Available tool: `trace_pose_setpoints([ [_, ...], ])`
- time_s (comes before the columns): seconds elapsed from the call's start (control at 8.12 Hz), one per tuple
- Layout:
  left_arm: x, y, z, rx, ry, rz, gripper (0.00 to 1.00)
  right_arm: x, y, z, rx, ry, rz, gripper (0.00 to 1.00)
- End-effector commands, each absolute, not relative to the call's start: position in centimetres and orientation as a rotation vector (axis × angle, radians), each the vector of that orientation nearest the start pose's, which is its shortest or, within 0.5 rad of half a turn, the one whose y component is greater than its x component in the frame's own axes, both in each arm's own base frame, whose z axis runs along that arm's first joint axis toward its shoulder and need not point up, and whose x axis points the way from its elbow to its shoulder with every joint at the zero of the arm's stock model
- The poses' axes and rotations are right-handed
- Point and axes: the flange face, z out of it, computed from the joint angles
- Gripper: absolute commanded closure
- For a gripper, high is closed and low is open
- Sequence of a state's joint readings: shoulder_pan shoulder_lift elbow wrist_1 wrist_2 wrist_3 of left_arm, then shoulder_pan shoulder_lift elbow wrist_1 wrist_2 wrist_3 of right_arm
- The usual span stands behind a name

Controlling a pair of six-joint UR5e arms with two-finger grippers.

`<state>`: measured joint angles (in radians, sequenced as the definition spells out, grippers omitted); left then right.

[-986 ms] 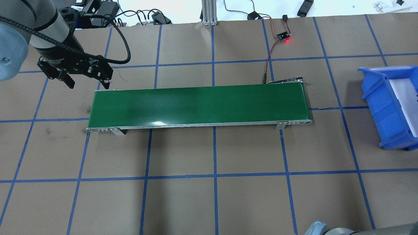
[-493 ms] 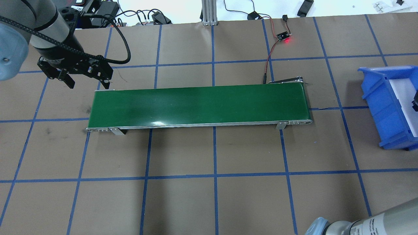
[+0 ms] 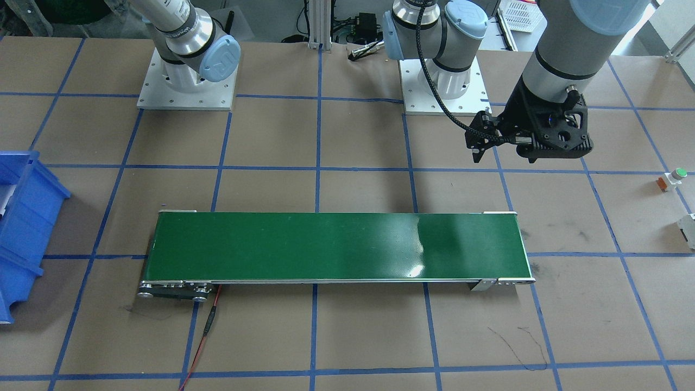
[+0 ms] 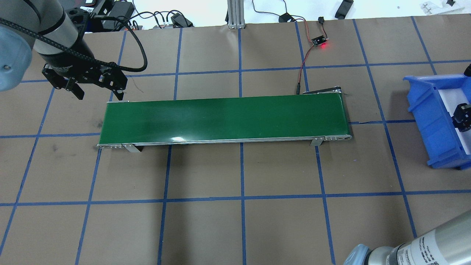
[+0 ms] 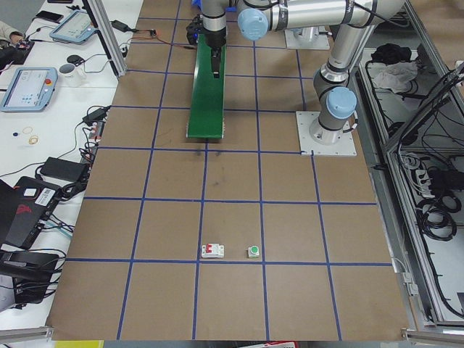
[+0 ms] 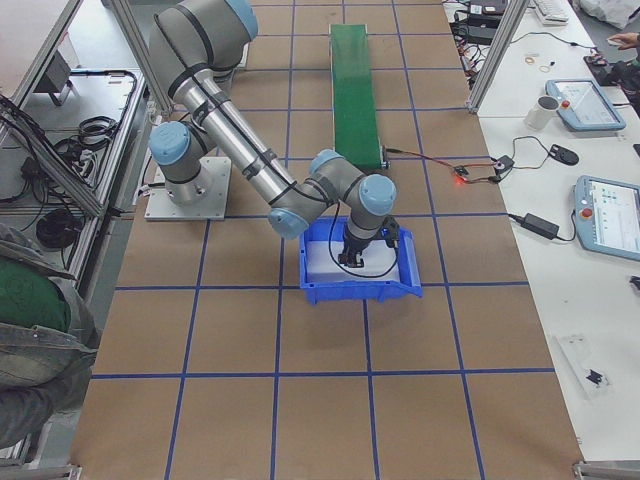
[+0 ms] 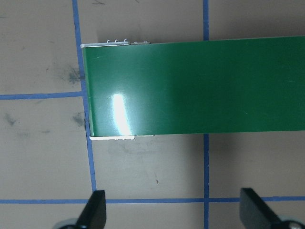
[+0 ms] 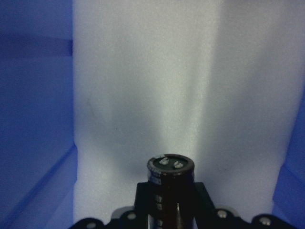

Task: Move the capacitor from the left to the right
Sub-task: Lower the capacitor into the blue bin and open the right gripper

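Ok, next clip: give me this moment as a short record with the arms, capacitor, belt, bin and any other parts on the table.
left gripper: jaws open, empty, hovering beside one end of the conveyor belt
right gripper: jaws shut on the capacitor, over the blue bin
capacitor: terminal end facing away from the bin's white floor, not released
conveyor belt: green, mid-table, between the two grippers
other parts: green-button block and white boxy part, side by side at the table's far left end

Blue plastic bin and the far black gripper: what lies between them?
The long green conveyor belt lies between the left gripper and the blue bin, as the overhead view shows.
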<state>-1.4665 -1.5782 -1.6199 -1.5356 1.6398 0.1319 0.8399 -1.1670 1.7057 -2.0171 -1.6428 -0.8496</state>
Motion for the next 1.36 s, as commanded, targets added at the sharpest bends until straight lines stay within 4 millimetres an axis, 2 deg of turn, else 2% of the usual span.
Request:
trace_pose_setpoints([
  [0.0, -7.4, -50.3, 46.4, 0.044, 3.075, 0.045, 0.0, -30.7, -52.9, 23.2, -0.187, 3.113, 0.176, 1.0],
  [0.12, -7.4, -50.3, 46.4, 0.044, 3.075, 0.045, 0.0, -30.7, -53.1, 23.4, -0.18, 3.118, 0.136, 0.92],
  [0.25, -7.4, -50.3, 46.4, 0.041, 3.075, 0.045, 0.0, -30.5, -53.9, 23.8, -0.181, 3.103, 0.019, 0.69],
  [0.37, -7.4, -50.3, 46.4, 0.044, 3.075, 0.045, 0.0, -30.5, -54.1, 24.3, -0.201, 3.093, -0.032, 0.51],
  [0.49, -7.4, -50.3, 46.4, 0.044, 3.075, 0.045, 0.0, -30.5, -54.1, 24.8, -0.228, 3.096, -0.044, 0.38],
  [0.74, -7.4, -50.3, 46.4, 0.044, 3.075, 0.045, 0.0, -31.2, -53.5, 26.5, -0.2, 3.117, -0.074, 0.24],
  [0.86, -7.4, -50.3, 46.4, 0.044, 3.075, 0.045, 0.0, -31.1, -53.2, 28.4, -0.188, 3.14, -0.109, 0.19],
  [1.11, -7.4, -50.3, 46.4, 0.044, 3.075, 0.045, 0.0, -29.8, -51.9, 35.0, -0.168, 3.209, -0.222, 0.01],
  [1.23, -7.4, -50.3, 46.4, 0.044, 3.075, 0.045, 0.0, -28.8, -51.0, 38.3, -0.125, 3.236, -0.286, 0.0],
])
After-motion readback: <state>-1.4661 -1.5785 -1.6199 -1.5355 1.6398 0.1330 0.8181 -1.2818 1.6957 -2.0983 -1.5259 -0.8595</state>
